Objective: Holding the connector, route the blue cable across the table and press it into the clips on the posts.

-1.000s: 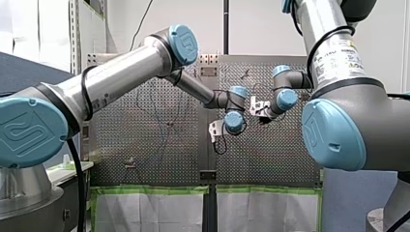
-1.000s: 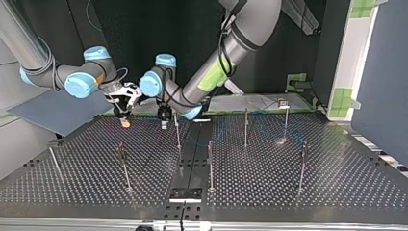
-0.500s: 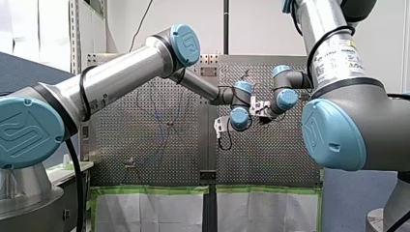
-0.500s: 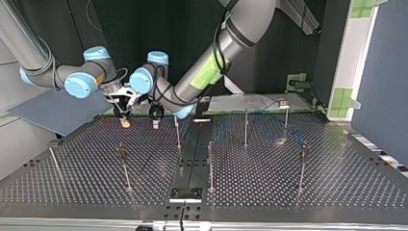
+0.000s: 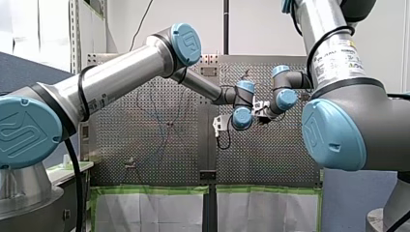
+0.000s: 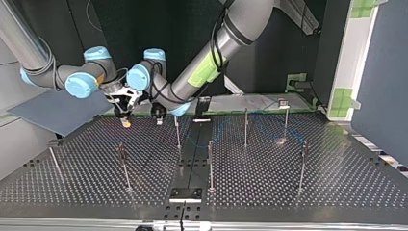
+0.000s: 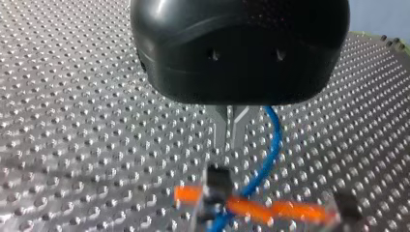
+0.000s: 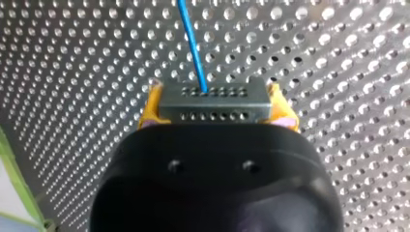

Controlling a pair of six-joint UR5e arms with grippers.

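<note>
Perforated table, thin posts nearest in the top view. Blue cable lies loose among the posts further back. Near the far edge, my right gripper pinches the grey connector between yellow pads, cable leading out ahead. My left gripper is just beside, metal fingers nearly pressed together, cable running alongside them.
</note>
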